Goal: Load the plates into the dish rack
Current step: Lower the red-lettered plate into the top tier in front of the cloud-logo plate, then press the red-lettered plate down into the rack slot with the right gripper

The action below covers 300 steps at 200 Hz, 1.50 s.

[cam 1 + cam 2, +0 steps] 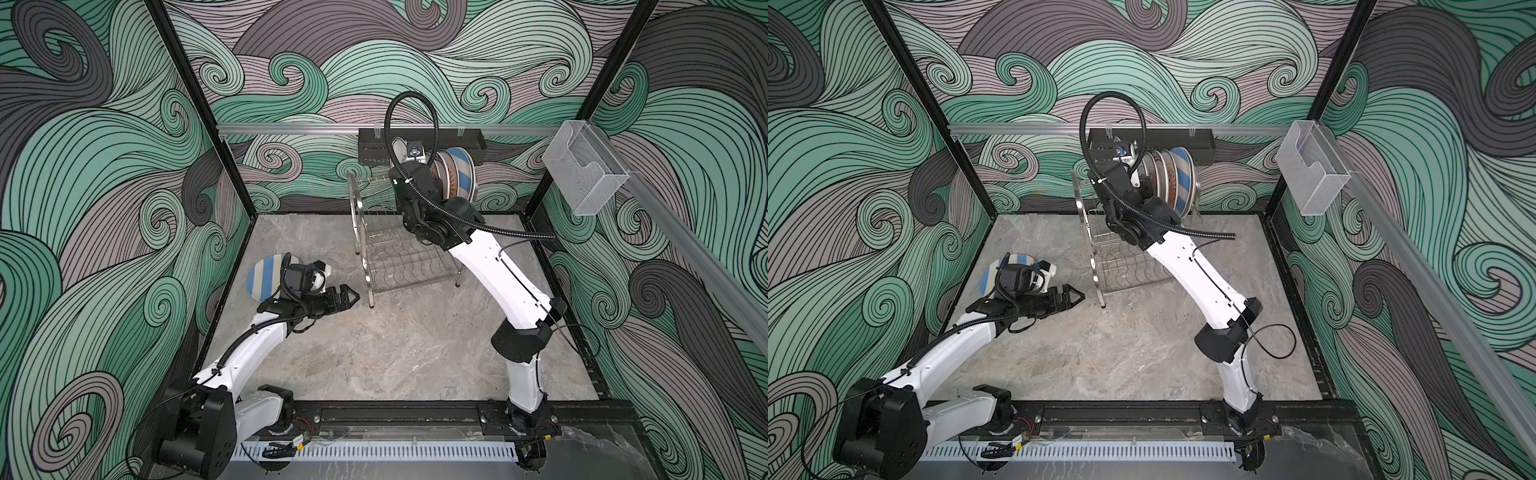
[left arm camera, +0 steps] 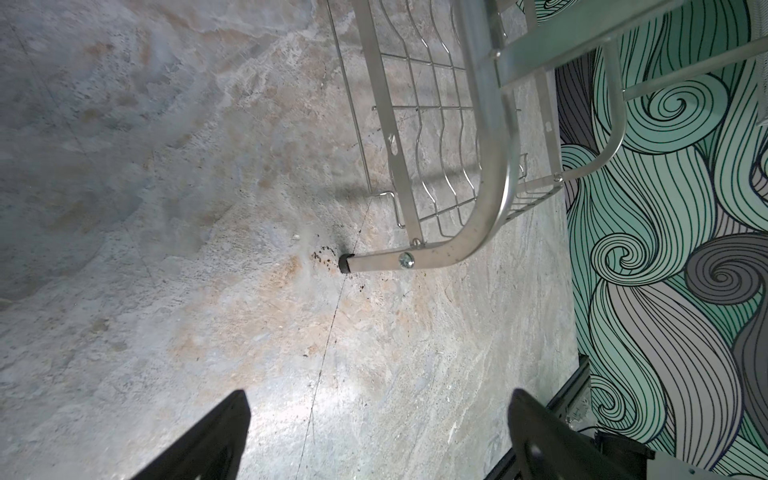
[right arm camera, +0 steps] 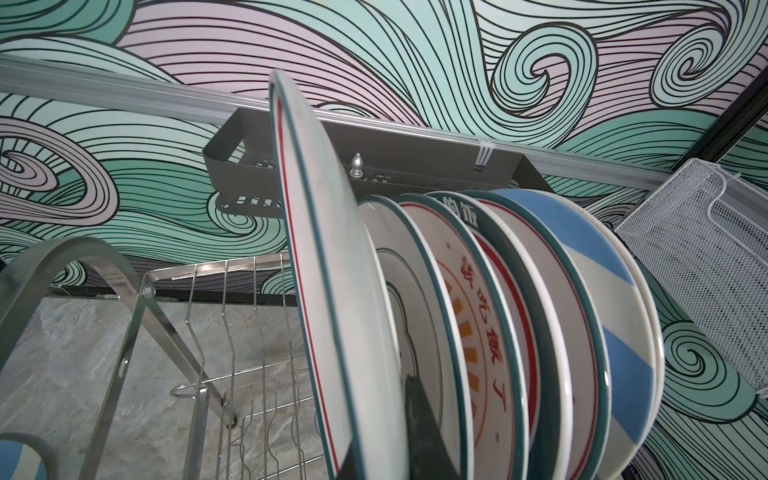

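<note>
right gripper is pinching a green-rimmed plate, so I'd ease it down into the dish rack without clipping the racked plates beside it

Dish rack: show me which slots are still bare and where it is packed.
Bare: the upper-tier wire slots between the rack's curved side leg and the red-and-green-rimmed plate in the right end effector; the visible lower shelf too. Crowded: beyond that plate, the racked plates stand tight to the far end.
</note>
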{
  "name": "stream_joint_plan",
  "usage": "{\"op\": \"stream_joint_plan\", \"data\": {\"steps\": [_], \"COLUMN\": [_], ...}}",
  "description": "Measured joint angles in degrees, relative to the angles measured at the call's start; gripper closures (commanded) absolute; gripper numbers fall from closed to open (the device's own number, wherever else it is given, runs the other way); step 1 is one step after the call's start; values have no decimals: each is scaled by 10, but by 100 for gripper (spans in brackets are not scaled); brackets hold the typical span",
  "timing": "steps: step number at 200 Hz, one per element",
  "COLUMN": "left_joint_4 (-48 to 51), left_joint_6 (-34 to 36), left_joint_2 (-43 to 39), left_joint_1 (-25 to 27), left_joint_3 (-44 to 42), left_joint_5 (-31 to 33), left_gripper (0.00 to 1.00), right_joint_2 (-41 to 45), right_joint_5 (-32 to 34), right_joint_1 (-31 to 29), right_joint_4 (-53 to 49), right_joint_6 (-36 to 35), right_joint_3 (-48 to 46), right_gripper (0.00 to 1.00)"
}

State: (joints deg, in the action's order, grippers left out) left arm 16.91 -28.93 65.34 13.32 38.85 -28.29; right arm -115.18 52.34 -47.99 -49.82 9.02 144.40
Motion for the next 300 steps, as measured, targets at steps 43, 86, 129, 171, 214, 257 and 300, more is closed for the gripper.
{"op": "stream_joint_plan", "data": {"steps": [43,86,129,171,214,257,300], "left_joint_4": [1,3,4,5,5,5,5], "left_joint_6": [0,0,0,0,0,0,0], "left_joint_2": [-1,-7,-7,-11,-11,-14,-16], "left_joint_1": [0,3,6,6,6,7,8], "left_joint_3": [0,0,0,0,-3,-5,-5], "left_joint_5": [7,9,9,14,20,22,22], "left_gripper": [1,1,2,1,1,1,1], "right_joint_2": [0,0,-1,-2,-2,-2,10], "right_joint_5": [-2,-6,-14,-20,-29,-29,-31], "right_joint_1": [0,3,10,14,16,19,22], "right_joint_4": [3,5,7,8,12,25,45], "right_joint_6": [7,13,24,33,46,54,63], "right_joint_3": [-10,-21,-41,-45,-65,-74,-101], "right_gripper": [100,100,100,100,100,100,90]}}
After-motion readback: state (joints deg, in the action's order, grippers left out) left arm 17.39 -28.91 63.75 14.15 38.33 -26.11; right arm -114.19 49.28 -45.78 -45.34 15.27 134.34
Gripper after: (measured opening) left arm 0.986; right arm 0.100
